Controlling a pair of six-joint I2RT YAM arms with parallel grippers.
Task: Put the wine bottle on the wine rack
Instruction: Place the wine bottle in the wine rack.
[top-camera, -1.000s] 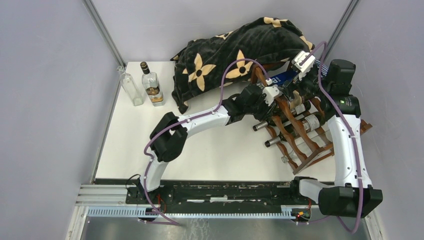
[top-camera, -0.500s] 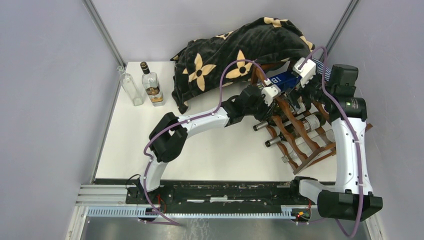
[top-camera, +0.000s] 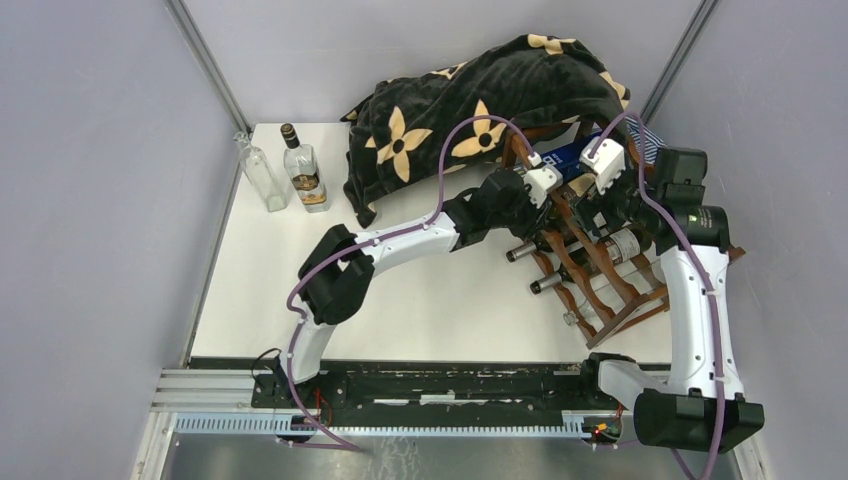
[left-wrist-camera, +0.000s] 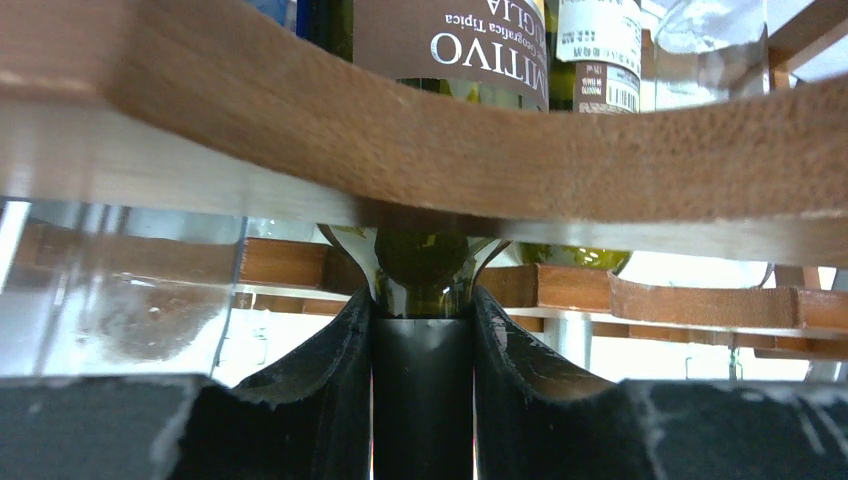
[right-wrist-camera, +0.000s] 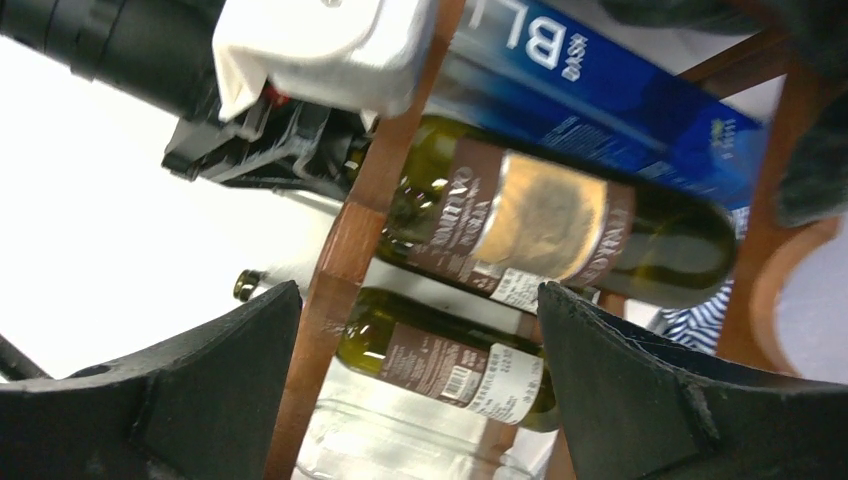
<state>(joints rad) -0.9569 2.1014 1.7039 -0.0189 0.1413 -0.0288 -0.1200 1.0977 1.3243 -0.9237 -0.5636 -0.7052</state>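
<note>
The wine rack (top-camera: 600, 275) stands at the right of the table, its reddish-brown wavy rail (left-wrist-camera: 430, 150) crossing the left wrist view. A green wine bottle (left-wrist-camera: 420, 270) with a brown label (right-wrist-camera: 520, 215) lies across the rack's upper tier. My left gripper (left-wrist-camera: 422, 380) is shut on its dark capped neck, at the rack's left side (top-camera: 545, 195). My right gripper (right-wrist-camera: 420, 390) hangs open just above the rack (top-camera: 610, 205). It is over the bottle's body and touches nothing.
A second labelled bottle (right-wrist-camera: 450, 365) and a clear one lie in lower tiers. A blue box (top-camera: 570, 157) sits at the rack's top. A black flower-patterned blanket (top-camera: 480, 100) drapes behind. A clear bottle (top-camera: 262, 175) and a labelled bottle (top-camera: 303, 168) stand back left.
My right arm has moved back and down, bringing its open gripper over the rack and the held bottle. The left gripper has kept its grip in place.
</note>
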